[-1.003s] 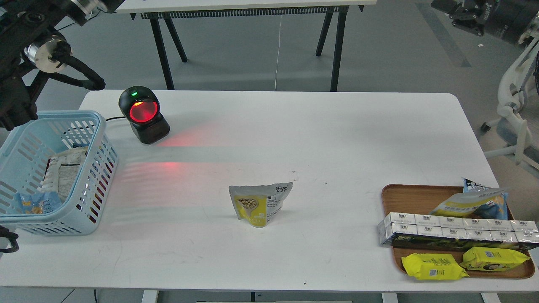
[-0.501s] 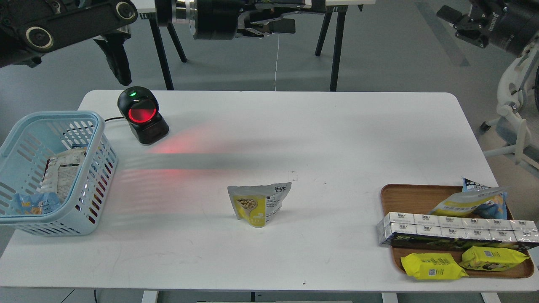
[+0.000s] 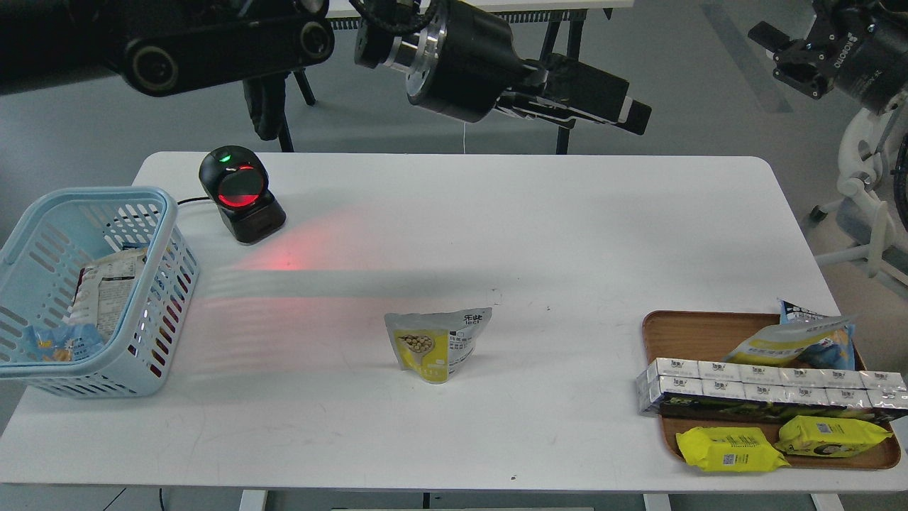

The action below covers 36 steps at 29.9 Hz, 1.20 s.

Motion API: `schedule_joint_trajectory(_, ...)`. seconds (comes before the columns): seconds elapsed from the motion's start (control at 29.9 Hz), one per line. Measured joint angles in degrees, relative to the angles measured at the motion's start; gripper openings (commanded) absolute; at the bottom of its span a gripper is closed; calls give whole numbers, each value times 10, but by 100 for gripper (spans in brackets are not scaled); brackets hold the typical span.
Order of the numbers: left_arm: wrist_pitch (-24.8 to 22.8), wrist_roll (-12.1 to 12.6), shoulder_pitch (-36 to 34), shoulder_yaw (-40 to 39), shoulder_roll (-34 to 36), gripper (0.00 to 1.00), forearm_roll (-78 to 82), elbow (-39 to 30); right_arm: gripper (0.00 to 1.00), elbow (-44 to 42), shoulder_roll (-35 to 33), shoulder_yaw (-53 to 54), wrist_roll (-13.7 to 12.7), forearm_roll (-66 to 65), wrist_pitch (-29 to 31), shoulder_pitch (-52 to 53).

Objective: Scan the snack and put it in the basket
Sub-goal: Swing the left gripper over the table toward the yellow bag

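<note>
The snack (image 3: 438, 344), a small pouch with a white-grey top and a yellow lower part, stands upright at the middle of the white table (image 3: 496, 213). The light blue basket (image 3: 167, 234) stands at the table's left edge and holds a few packs. My left gripper (image 3: 617, 110) hangs high above the table's far edge, well behind and above the snack; its fingers look apart and hold nothing. My right gripper (image 3: 780, 53) is at the top right, off the table, open and empty.
A black scanner (image 3: 241, 193) with a red glowing window stands at the back left, next to the basket. A brown tray (image 3: 681, 330) at the right front holds a row of white boxes (image 3: 766, 387), yellow packs (image 3: 731, 449) and other pouches. A white chair base (image 3: 865, 206) stands at the right.
My left arm has swung from the basket side across the top of the view to the right, and its gripper now reaches past the table's middle. The snack has not moved.
</note>
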Motion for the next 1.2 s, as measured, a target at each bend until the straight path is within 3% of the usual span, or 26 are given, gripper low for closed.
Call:
schedule_joint_trajectory(0.2, 0, 0, -6, 38, -14, 89, 1, 17, 100, 4, 7, 0, 0, 28, 0, -3)
schedule_joint_trajectory(0.4, 0, 0, -21, 70, -12, 92, 1, 20, 100, 4, 10, 1, 0, 29, 0, -12)
schedule_joint_trajectory(0.53, 0, 0, -20, 68, -9, 77, -6, 20, 100, 3, 10, 1, 0, 29, 0, -17)
schedule_joint_trajectory(0.87, 0, 0, -40, 91, 22, 94, -3, -13, 100, 3, 5, 2, 0, 29, 0, -18)
schedule_joint_trajectory(1.14, 0, 0, -41, 84, 71, 96, 23, -170, 100, 1, 4, 1, 0, 29, 0, -19)
schedule_joint_trajectory(1.2, 21, 0, -38, 92, 81, 97, 65, -200, 100, 0, 3, 1, 0, 29, 0, -21)
